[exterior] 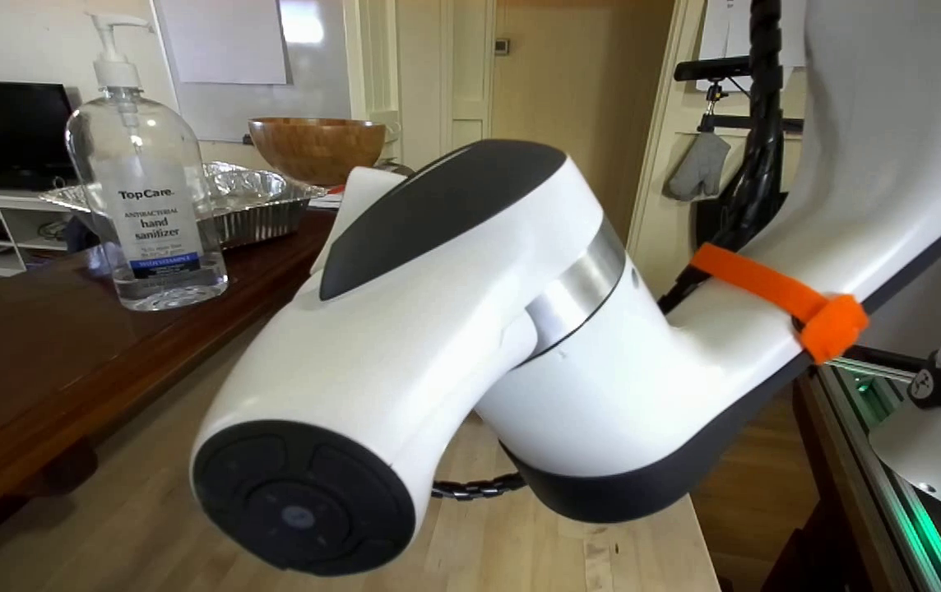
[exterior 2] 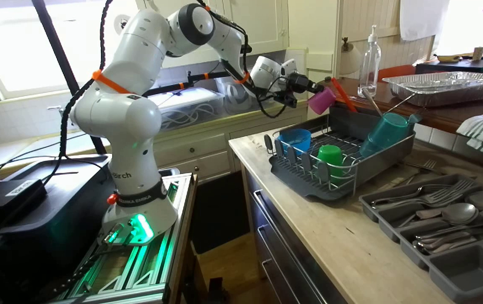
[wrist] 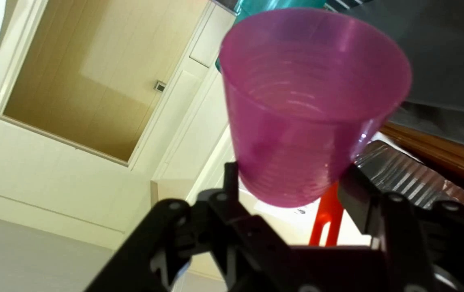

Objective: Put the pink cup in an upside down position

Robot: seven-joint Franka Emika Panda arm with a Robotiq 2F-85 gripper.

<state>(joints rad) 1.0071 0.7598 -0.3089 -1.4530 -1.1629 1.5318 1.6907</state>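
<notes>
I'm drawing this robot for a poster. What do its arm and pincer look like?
The arm is white and rounded, with dark caps, orange straps and a black ribbed cable. A black band at its base shows EMIKA, above a green light. The pincer is black and two-fingered.

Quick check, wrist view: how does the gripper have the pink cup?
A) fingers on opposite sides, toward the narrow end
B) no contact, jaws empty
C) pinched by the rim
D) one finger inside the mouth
A: the wrist view shows the gripper with its fingers on opposite sides of the pink cup, toward its narrow end and away from the wide open rim.
</notes>
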